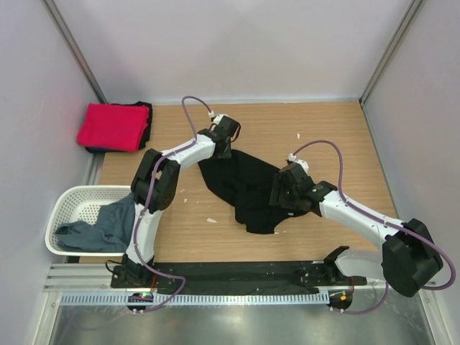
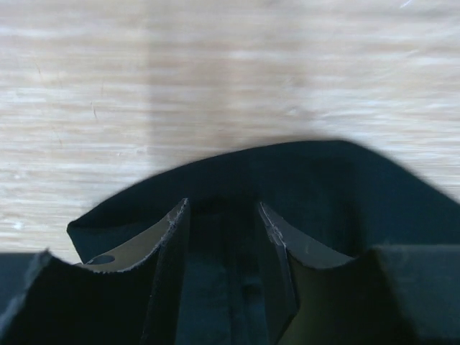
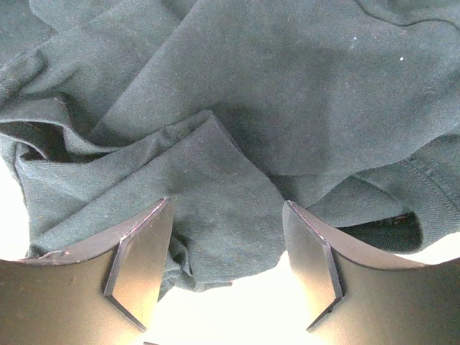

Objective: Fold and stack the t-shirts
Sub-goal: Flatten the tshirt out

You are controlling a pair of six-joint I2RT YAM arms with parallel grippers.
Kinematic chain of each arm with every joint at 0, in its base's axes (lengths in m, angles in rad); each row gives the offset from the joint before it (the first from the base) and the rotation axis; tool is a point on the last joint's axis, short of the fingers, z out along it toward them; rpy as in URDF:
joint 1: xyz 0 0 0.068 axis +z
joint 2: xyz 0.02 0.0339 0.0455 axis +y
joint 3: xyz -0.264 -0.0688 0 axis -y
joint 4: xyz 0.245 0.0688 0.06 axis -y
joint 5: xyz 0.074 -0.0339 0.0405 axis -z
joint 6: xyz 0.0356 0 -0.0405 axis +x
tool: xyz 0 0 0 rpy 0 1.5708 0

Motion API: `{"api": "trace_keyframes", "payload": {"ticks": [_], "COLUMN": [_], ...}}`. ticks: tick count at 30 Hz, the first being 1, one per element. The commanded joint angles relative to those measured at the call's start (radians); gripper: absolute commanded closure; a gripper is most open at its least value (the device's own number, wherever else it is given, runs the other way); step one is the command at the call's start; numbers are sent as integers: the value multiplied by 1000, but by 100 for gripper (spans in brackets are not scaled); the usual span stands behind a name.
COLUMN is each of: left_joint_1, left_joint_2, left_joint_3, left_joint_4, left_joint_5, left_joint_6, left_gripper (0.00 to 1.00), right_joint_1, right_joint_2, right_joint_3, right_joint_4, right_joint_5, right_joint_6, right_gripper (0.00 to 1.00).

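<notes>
a: how do the jaws stand?
b: the right gripper point(image 3: 226, 205) has them well apart, straddling a raised fold of the black t-shirt point(image 3: 237, 108) without pinching it. the left gripper point(image 2: 223, 208) is down at the shirt's far edge with dark cloth around its fingers. its jaws are part open, not clamped.
a: and the shirt itself?
b: it lies crumpled in the middle of the worktop point(image 1: 323, 129), between the two arms, not yet spread flat.
a: what would make this step go well?
b: probably each arm should take a single layer at an edge or corner, not a bunched fold, then draw apart evenly so the cloth flattens before any folding. the right one looks set over several layers, which could drag a lump along.
a: containers?
b: one white laundry basket point(image 1: 72, 198) sits at the left edge, with the grey-blue t-shirt point(image 1: 100, 228) heaped in it. the red t-shirt point(image 1: 113, 126) lies folded in the far-left corner, outside the basket.
</notes>
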Motion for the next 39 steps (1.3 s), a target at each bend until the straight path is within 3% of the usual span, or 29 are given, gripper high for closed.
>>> {"api": "trace_keyframes", "payload": {"ticks": [1,15,33,39], "left_joint_1": [-1,-1,-10,-12], "left_joint_2": [17,-68,-114,-83], "left_joint_3": [23,-77,-131,-128], "left_joint_4": [-64,-75,-80,-63], "left_joint_5": [-71,-77,-108,-105], "left_joint_6": [-5,-41,-54,-49], "left_gripper": [57,52,56,62], "right_joint_1": [3,4,4,3], "right_joint_2": [-20,33,59,61], "right_joint_3": [37,46,59,66], "right_joint_4": [-9,10,9,0], "right_joint_5": [22,4,-4,-1], "right_joint_6": [7,-2,3,4], "right_gripper": [32,31,32,32]}}
